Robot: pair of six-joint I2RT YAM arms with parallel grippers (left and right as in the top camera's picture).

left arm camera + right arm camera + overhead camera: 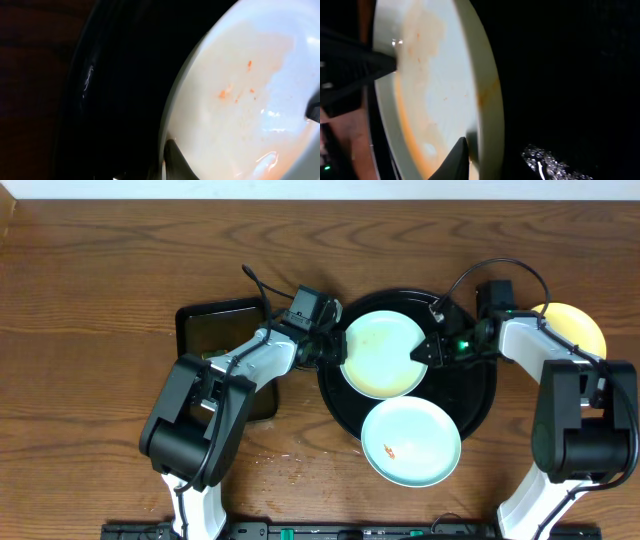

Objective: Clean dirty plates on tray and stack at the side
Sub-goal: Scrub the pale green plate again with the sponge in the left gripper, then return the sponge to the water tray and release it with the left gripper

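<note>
A pale plate (383,355) with orange specks and smears lies over the back of the round black tray (475,395). My left gripper (338,348) is shut on its left rim; one of its fingers (177,160) lies on the plate (235,115). My right gripper (428,352) is at the right rim. One of its fingers (457,160) sits just inside the plate's edge (490,100), the other is hidden behind the plate. A mint-white plate (410,442) with an orange speck overhangs the tray's front. A pale yellow plate (572,328) lies on the table at the right, partly under my right arm.
A smaller dark rectangular tray (215,325) sits left of the round tray, under my left arm. Small crumbs (290,465) lie on the wood near the front. Cables loop behind both wrists.
</note>
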